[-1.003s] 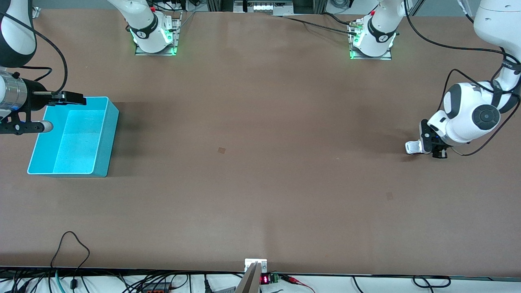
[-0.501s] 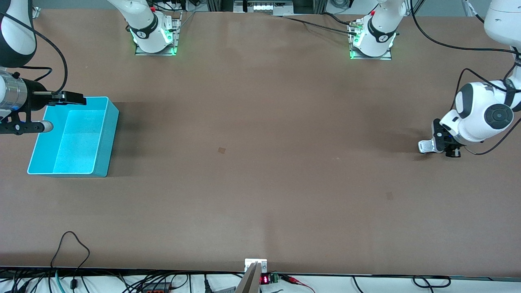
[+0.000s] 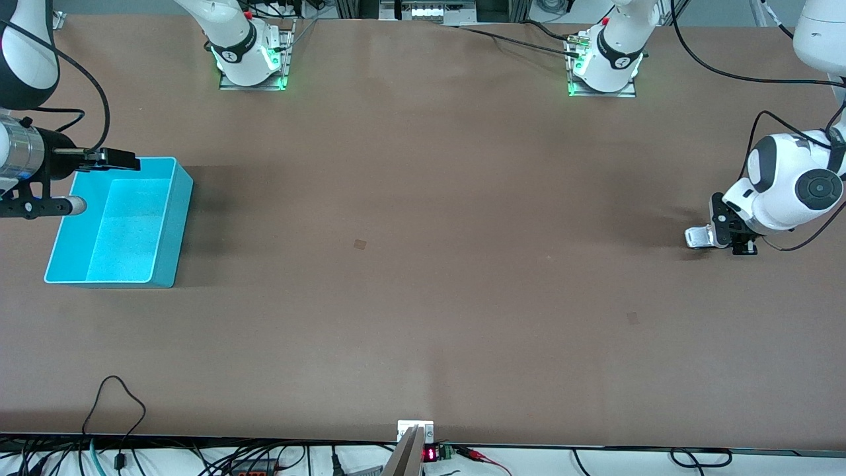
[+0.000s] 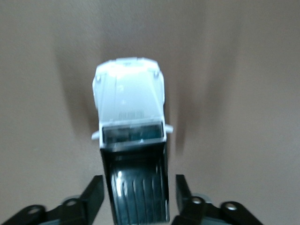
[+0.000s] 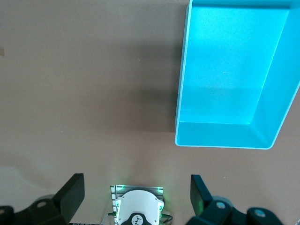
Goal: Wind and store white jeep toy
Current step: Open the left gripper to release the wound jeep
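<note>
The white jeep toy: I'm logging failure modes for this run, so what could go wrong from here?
1. The left claw has its fingers apart beside the white jeep toy on the table; once let go, a wound toy might roll away.
2. The cyan bin sits at the right arm's end, so the toy's run could veer and miss it.
3. The right claw, open over the bin's edge, may be too high to catch it.

Glossy white plastic on the white jeep toy [image 4: 130, 101], ribbed shiny black roof; smooth cyan plastic bin [image 3: 165, 238]; matt brown table [image 3: 423, 317].
</note>
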Robot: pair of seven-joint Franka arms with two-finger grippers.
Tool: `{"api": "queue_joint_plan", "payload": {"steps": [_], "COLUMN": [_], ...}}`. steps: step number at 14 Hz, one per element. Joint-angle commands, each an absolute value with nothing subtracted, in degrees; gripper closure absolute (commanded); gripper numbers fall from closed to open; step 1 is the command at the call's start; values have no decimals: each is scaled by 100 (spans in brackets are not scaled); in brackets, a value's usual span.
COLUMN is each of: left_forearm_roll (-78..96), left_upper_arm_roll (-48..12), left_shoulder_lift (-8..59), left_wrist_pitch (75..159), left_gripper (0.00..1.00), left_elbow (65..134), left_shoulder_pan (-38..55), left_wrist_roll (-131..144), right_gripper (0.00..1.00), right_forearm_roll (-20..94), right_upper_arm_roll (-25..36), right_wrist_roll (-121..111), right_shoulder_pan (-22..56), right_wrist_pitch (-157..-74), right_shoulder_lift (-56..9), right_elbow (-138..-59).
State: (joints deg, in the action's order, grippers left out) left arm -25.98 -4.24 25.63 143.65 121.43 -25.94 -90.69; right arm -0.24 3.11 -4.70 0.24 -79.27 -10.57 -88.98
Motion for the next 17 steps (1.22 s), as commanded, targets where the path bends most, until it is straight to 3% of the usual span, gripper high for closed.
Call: {"api": "queue_joint_plan", "payload": {"steps": [1,5,17], "left_forearm_roll": [-2217,-1873,-1099], "left_upper_arm_roll": [-755,-905,-1187], "left_shoulder_lift": [2093,1776,1802], "left_wrist_pitch": [13740,13228,13254], "left_gripper": [0,0,0], "left_elbow": [12164,12164,11839], "left_shoulder_pan": [-2672,-2646,-1566], "left_wrist_roll": [-9184,-9316,-9001], "right_gripper": [0,0,0], "right_forearm_roll": [-9,-9,-9], "right_upper_arm_roll": [290,290,290], "right_wrist_roll": [-483,-475,-483], "right_shoulder_pan": [-9,-9,-9], "right_wrist_pitch": [-7840,-7840,-7840], "right_shoulder_lift": [-1046,-1046,-1046], "right_elbow": [-8859,-8868,-8868]}}
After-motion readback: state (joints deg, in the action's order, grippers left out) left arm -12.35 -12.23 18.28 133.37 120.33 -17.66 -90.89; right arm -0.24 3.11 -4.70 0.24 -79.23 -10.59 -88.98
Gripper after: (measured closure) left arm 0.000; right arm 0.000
